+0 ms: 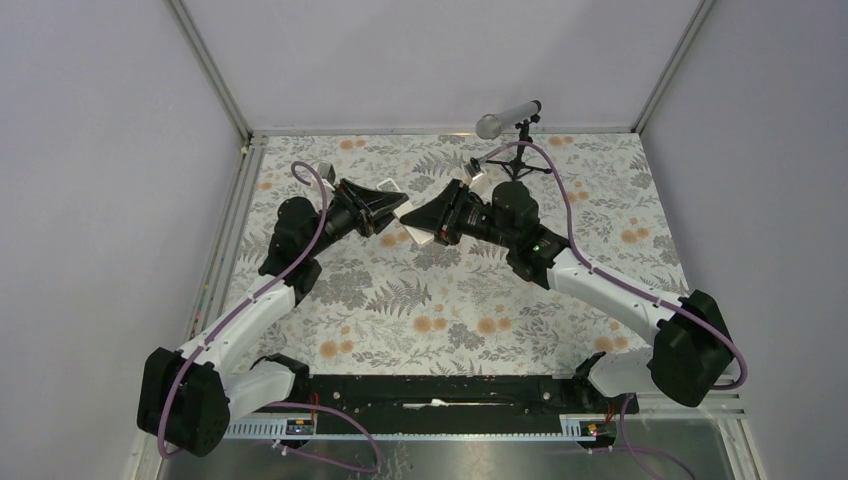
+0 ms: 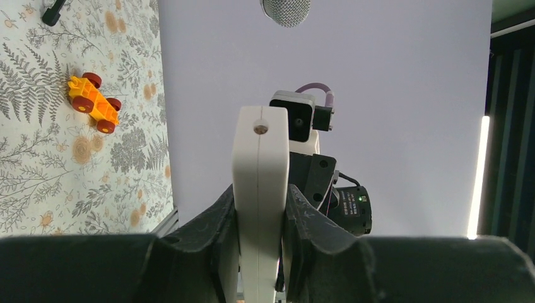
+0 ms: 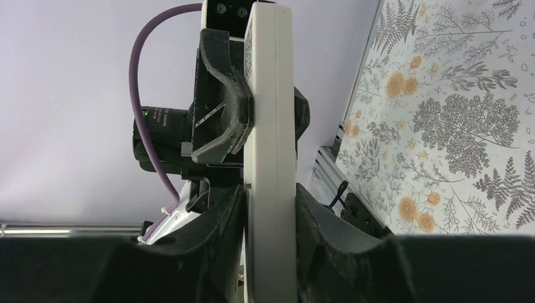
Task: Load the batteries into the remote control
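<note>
The white remote control (image 1: 405,214) is held above the mat between both grippers. My left gripper (image 1: 388,207) is shut on it from the left and my right gripper (image 1: 421,221) is opening around it from the right. In the left wrist view the remote (image 2: 260,164) shows edge-on, clamped in the left gripper (image 2: 260,202). In the right wrist view the remote (image 3: 271,126) is between the right gripper's opening fingers, and the left gripper's fingers (image 3: 221,107) grip it further up. The batteries are not in view.
An orange toy car with red wheels (image 2: 93,102) lies on the floral mat (image 1: 460,310). A microphone on a small tripod (image 1: 508,118) stands at the back edge, close behind the right arm. Grey walls enclose the table on three sides.
</note>
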`<state>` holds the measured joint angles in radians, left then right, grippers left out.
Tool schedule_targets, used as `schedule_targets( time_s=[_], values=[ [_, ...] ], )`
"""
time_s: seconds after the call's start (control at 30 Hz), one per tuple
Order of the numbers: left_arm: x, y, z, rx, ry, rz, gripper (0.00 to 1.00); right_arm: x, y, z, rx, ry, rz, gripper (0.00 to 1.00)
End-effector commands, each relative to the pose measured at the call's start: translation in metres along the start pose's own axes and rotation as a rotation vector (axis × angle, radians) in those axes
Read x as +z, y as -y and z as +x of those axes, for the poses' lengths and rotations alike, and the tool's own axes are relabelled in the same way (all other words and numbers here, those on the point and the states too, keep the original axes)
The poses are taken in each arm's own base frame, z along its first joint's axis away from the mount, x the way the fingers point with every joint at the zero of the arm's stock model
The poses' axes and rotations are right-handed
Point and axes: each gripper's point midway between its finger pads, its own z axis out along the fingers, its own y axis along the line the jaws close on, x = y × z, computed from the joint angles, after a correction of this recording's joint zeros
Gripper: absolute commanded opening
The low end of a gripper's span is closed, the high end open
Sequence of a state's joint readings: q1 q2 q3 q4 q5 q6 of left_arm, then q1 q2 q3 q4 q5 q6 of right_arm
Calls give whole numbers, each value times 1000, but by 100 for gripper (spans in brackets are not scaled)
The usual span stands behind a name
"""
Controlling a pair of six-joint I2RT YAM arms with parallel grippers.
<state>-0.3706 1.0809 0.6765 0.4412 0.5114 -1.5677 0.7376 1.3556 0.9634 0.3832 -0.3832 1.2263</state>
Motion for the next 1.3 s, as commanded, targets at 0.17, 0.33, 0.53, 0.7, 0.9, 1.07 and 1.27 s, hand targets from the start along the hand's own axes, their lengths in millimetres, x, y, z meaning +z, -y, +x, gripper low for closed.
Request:
schedule_targets(
  time_s=[0.17, 0.33, 0.53, 0.7, 0.9, 1.07, 1.27],
  values=[
    [-17, 49, 10, 67, -49, 155, 0, -3, 12, -7, -58, 49, 34, 70],
    [-16, 47, -3, 54, -8, 159, 0, -9, 3, -10, -58, 75, 20, 72],
    [-14, 45, -8, 28, 11, 173, 0, -14, -4, -10, -69, 81, 2, 81],
    [-13, 44, -10, 24, 19, 169, 0, -11, -6, -10, -73, 71, 3, 84],
    [-11, 45, -17, 34, 56, 190, 0, -4, 4, -12, -55, 67, 44, 84],
    [-11, 42, -25, 40, 105, 206, 0, 1, 10, -17, -47, 79, 91, 84],
    [-10, 44, -31, 16, 143, 264, 0, 7, 33, -16, -53, 98, 148, 84]
  ],
)
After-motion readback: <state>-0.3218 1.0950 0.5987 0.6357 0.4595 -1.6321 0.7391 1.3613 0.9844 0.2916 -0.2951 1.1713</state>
